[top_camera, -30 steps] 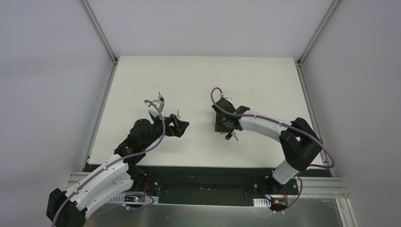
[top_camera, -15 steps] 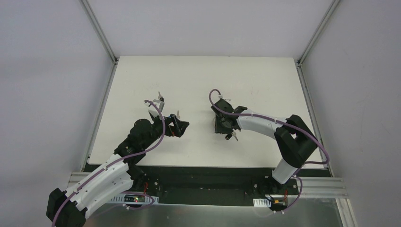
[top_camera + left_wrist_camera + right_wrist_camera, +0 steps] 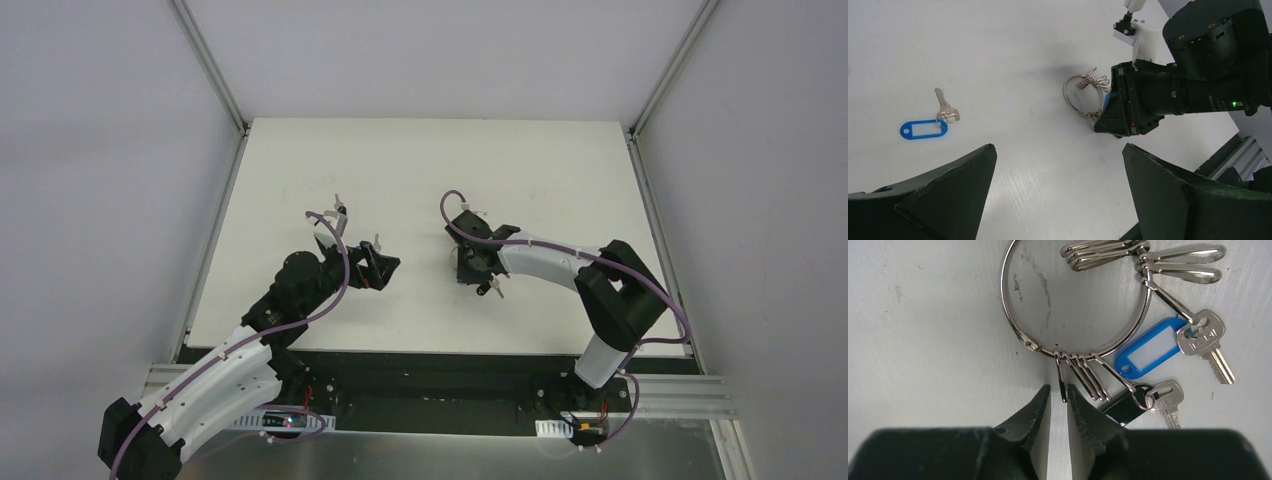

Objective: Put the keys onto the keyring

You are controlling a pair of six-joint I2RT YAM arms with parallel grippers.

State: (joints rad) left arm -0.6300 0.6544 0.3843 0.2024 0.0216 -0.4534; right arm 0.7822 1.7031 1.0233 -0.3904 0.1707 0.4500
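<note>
Currently, the keyring (image 3: 1003, 290) lies flat on the white tabletop (image 3: 923, 315), directly ahead of the right gripper (image 3: 1059, 395). It is a thin, round, silver wire ring with a small joint on its lower left arc. Several wire hooks (image 3: 1083, 372) hang on the ring: one group fans out at the bottom, and another lies at the upper right.

A silver key (image 3: 1204, 340) and a blue tag (image 3: 1152, 349) sit together on one hook from the upper-right group, just outside the ring on its right. A smaller key (image 3: 1165, 395) and a black tag (image 3: 1120, 409) sit on a hook from the bottom group, just below the blue tag. A loose key (image 3: 945, 107) lies well apart from the keyring, far to the left in the left wrist view. It is joined to an oval blue fob (image 3: 923, 129) and touches neither the ring nor any hook.

The fingers of the right gripper stand nearly together, with only a narrow gap between them. The free end of the leftmost bottom hook reaches into that gap at the fingertips. Whether the fingers pinch the hook cannot be told.

The left gripper (image 3: 1058, 150) has its fingers spread wide and holds nothing. It sits over the tabletop and faces the keyring and the right gripper. In the top view both arms reach toward the middle of the tabletop, with the two grippers near each other but apart.
</note>
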